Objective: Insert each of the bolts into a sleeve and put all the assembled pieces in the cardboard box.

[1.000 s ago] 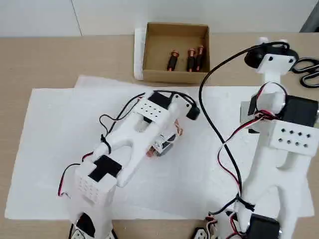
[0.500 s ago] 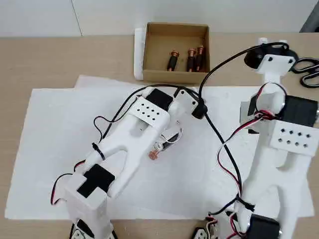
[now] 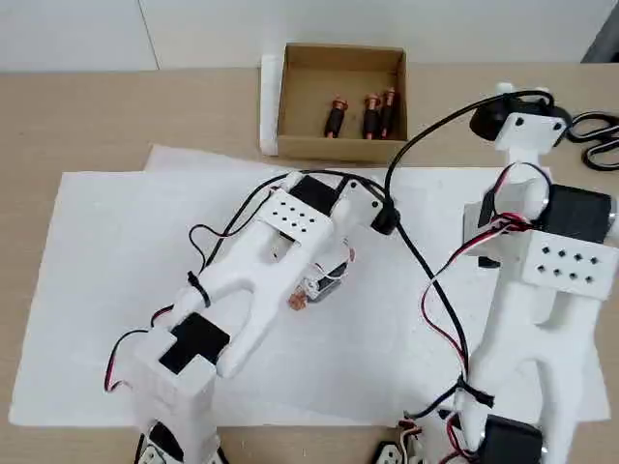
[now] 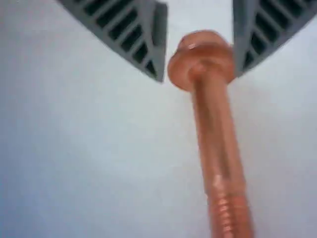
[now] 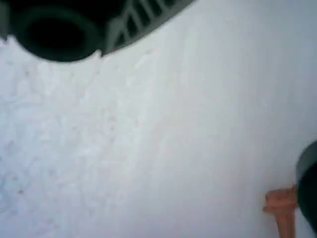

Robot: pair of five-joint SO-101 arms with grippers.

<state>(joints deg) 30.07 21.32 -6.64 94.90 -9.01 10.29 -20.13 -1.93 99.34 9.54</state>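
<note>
A copper bolt [image 4: 213,144] lies on the white sheet [image 3: 116,290], and in the high view the bolt [image 3: 297,302] is near the sheet's middle. My left gripper [image 4: 198,72] is open, its grey fingers [image 4: 133,34] on either side of the bolt's head, low over the sheet. The left gripper [image 3: 314,288] points toward the table's front. My right gripper [image 3: 484,232] hangs over the sheet's right edge, shut on a black sleeve [image 5: 54,32] beside its ribbed finger [image 5: 138,20]. The cardboard box [image 3: 292,97] at the back holds three assembled pieces [image 3: 370,116].
Black scissors [image 3: 600,135] lie at the far right of the wooden table. Cables [image 3: 416,242] hang between the two arms. The right wrist view also catches the bolt [image 5: 281,208] far off next to a dark part [image 5: 309,188].
My left arm shifted and turned slightly but stayed over the bolt. The bolt has stayed in place. The right arm shifted only slightly.
</note>
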